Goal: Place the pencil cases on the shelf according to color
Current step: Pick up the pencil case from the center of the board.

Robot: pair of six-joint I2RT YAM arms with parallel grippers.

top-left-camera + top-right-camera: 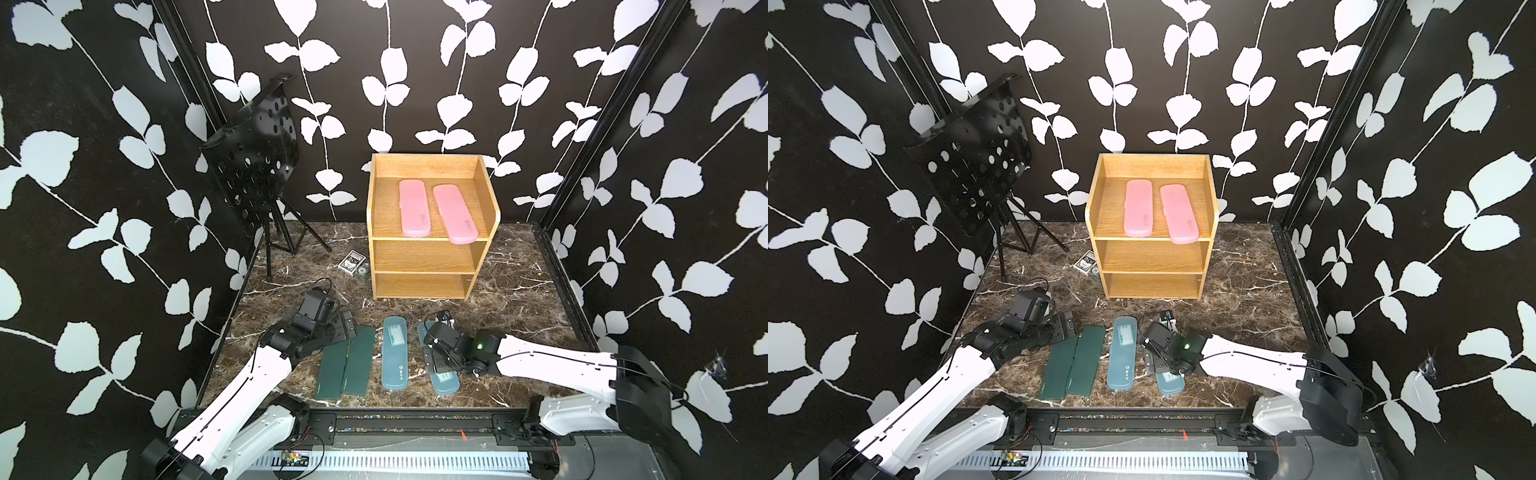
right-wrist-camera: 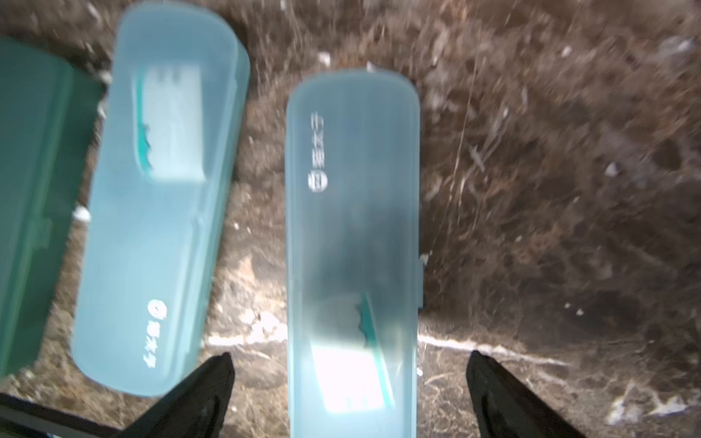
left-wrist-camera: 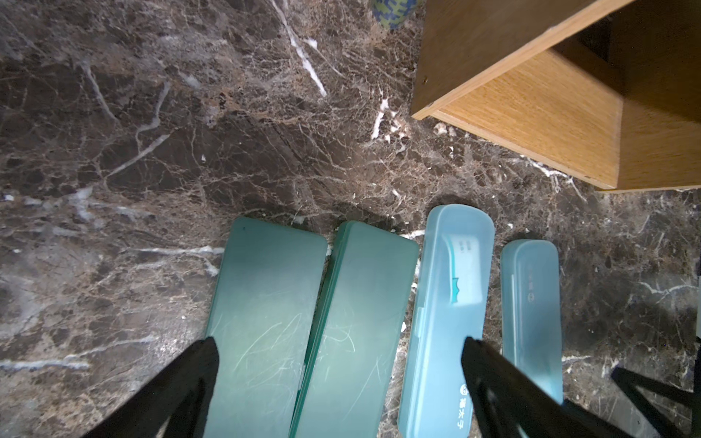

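Directly under the wide-spread right gripper (image 2: 349,360) lies one blue pencil case (image 2: 352,212), the other blue case (image 2: 159,197) just beside it. The left gripper (image 3: 339,345), equally wide, hangs over the green cases (image 3: 265,314); beyond both, the shelf (image 1: 424,255) holds the pink cases (image 1: 413,208).

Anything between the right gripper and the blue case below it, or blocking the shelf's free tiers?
Nothing visible. The right gripper hangs open over the blue case, gap clear. The shelf has two tiers that look empty, fronts unobstructed.
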